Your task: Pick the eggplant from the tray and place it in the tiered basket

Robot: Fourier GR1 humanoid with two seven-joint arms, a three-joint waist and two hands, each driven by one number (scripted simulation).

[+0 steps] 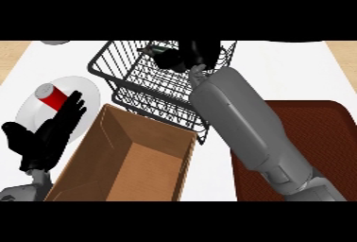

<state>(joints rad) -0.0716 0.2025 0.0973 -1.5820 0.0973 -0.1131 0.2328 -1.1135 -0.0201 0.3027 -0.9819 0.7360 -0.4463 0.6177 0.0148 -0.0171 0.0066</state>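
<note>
While right hand [197, 53] reaches over tiered basket [140, 80] | eggplant hidden | fingers' state unclear

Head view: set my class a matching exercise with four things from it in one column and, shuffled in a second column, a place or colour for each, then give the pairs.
Things:
1. can
2. box
3. tray
4. right hand

Places or colours:
A. dark red-brown, at the right
B. over the wire basket
C. red and white, on the plate
D. brown, open on top, between the two arms

Pairs: 1-C, 2-D, 3-A, 4-B
</note>
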